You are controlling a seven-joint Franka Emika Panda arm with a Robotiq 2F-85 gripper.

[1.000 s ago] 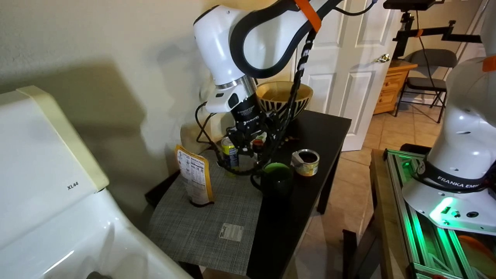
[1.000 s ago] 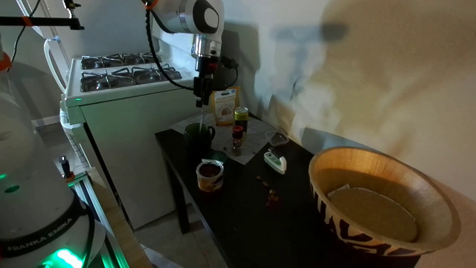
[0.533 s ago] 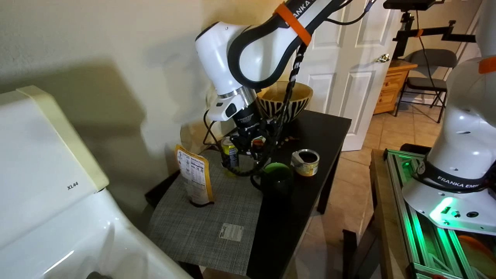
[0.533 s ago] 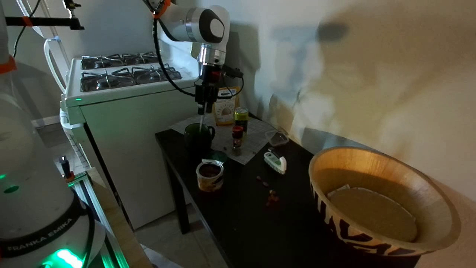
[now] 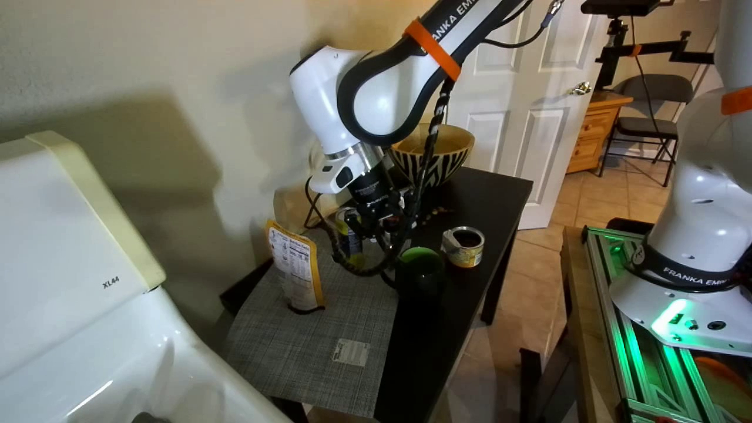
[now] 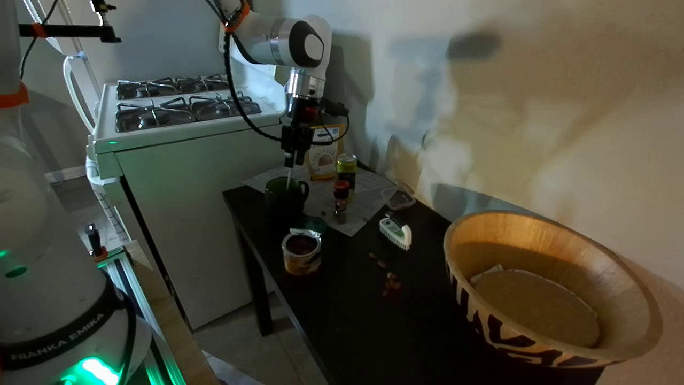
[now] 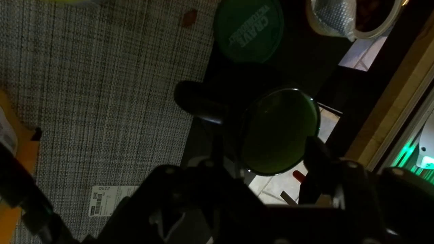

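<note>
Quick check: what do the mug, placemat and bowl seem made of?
Mug: probably glazed ceramic, judging by glossy rim highlights; glass isn't ruled out.
Placemat: matte woven vinyl or fabric, from crosshatched threads.
Bowl: likely smooth wood, from grain-like streaks inside.

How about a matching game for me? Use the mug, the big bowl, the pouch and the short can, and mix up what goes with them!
Things:
1. Mug
2. Big bowl
3. Pouch
4. Short can

Matches:
A. Yellow-edged, standing on the grey mat
B. Wide, with dark stripes outside
C. Shiny lid peeled back
D. Dark outside, green inside

Right pairs: 1-D, 2-B, 3-A, 4-C
</note>
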